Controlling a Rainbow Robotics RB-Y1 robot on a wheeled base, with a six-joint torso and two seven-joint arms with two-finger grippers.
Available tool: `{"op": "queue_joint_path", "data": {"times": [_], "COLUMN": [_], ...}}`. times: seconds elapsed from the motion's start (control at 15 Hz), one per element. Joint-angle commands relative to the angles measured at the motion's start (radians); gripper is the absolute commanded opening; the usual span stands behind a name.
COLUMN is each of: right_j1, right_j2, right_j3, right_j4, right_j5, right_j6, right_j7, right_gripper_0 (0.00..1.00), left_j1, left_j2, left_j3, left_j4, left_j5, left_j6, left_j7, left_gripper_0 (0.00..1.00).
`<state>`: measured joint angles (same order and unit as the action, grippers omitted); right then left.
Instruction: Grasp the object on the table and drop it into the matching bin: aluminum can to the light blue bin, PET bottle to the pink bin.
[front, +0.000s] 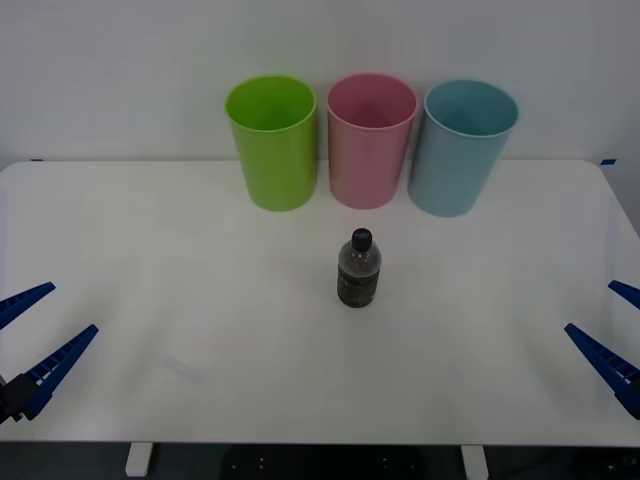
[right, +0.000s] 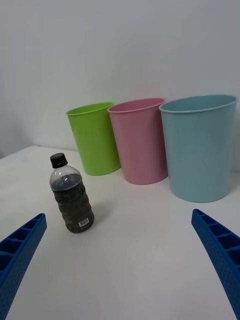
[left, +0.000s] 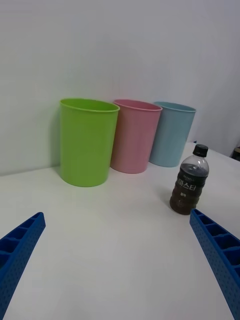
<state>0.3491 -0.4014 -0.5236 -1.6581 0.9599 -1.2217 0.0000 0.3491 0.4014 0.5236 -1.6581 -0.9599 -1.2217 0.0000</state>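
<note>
One small clear plastic bottle with a black cap (front: 359, 268) stands upright on the white surface (front: 180, 260) before three tall plastic bins: lime green (front: 272, 142), pink (front: 370, 138), light blue (front: 462, 146). Two end effectors, left (front: 32, 338) and right (front: 612, 335), both spread wide.

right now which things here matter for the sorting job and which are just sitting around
For the job:
PET bottle, upright on the table
pink bin
left gripper and right gripper, both open

Just there:
lime green bin
light blue bin

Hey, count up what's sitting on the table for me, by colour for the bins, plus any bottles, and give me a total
Lime green bin: 1
Pink bin: 1
Light blue bin: 1
PET bottle with black cap: 1
Total on the table: 4
</note>
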Motion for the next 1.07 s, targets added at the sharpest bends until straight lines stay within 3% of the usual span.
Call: {"op": "queue_joint_path", "data": {"times": [0.07,0.8,1.07], "right_j1": [0.004,-0.005,-0.012], "right_j2": [0.009,-0.004,-0.004], "right_j3": [-0.003,0.145,0.240], "right_j4": [-0.006,-0.012,-0.012], "right_j5": [-0.004,0.014,0.022], "right_j6": [0.004,0.068,0.159], "right_j7": [0.000,0.078,0.230], "right_gripper_0": [1.00,1.00,1.00], "left_j1": [0.000,0.000,0.000], "left_j2": [0.000,0.000,0.000], "left_j3": [0.000,0.000,0.000], "left_j4": [0.000,0.000,0.000], "left_j5": [0.000,0.000,0.000], "left_j6": [0.000,0.000,0.000], "left_j7": [0.000,0.000,0.000], "left_gripper_0": [1.00,1.00,1.00]}}
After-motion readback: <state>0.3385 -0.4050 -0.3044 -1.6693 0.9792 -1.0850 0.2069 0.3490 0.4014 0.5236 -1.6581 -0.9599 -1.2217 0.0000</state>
